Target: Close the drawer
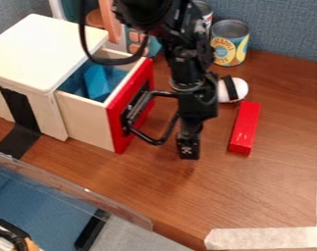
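Because the drawer is to be closed, the black two-finger gripper [188,148] is placed low over the brown wooden table [216,188], beyond the outer side of the red-fronted drawer [140,100]. The drawer is open, extending from the white box-shaped cabinet [41,49] toward the gripper. The black bracket-shaped handle [146,136] lies between the drawer front and the gripper. This position suits a push directed back toward the cabinet; contact with the handle should be expected first. The strip of black tape [19,110] on the cabinet's side, farther from the gripper than the drawer, continues onto the table, presumably to resist sliding under that push. The red rectangular block [245,128] lies just beside the gripper on the side away from the drawer, seemingly outside the closing path.

Whether the gripper is open or shut cannot be told from this angle. The handle's outer end passes behind the arm, so contact between them cannot be confirmed. The white rounded object with a black band [233,89], beyond the gripper, is partly covered by the arm. The blue faceted block [97,82] sits inside the drawer, its base hidden by the drawer wall.
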Tool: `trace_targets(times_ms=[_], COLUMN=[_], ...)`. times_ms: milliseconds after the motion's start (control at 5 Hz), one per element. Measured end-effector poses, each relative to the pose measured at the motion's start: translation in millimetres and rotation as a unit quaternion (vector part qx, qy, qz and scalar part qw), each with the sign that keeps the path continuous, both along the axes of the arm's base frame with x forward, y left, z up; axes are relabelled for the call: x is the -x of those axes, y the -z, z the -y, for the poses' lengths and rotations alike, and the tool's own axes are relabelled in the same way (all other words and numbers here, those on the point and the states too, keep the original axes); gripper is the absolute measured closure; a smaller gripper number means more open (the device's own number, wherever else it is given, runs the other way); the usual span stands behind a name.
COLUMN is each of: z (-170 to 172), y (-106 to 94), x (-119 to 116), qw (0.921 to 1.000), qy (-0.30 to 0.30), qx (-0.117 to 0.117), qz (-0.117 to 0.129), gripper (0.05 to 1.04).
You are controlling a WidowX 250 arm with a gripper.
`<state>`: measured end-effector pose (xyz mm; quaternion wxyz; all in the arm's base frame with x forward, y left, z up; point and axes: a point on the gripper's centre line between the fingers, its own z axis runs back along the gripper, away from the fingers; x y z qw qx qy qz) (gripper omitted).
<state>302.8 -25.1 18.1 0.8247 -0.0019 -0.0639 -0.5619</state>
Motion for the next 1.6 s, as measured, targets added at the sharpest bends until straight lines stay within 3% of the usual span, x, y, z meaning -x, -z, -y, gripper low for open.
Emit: trace_targets(times_ms=[600, 1200, 1600], z=[-27.7, -77.0, -84.3], y=[-0.5, 5.0, 4.4], x=[8.2, 29.2, 35.0], qw=[0.9984, 0.9856, 0.982], qy=[-0.051, -0.151, -0.168], qx=[-0.021, -0.054, -0.06], qz=[-0.017, -0.054, -0.062], gripper=[0.082, 0.083, 0.083])
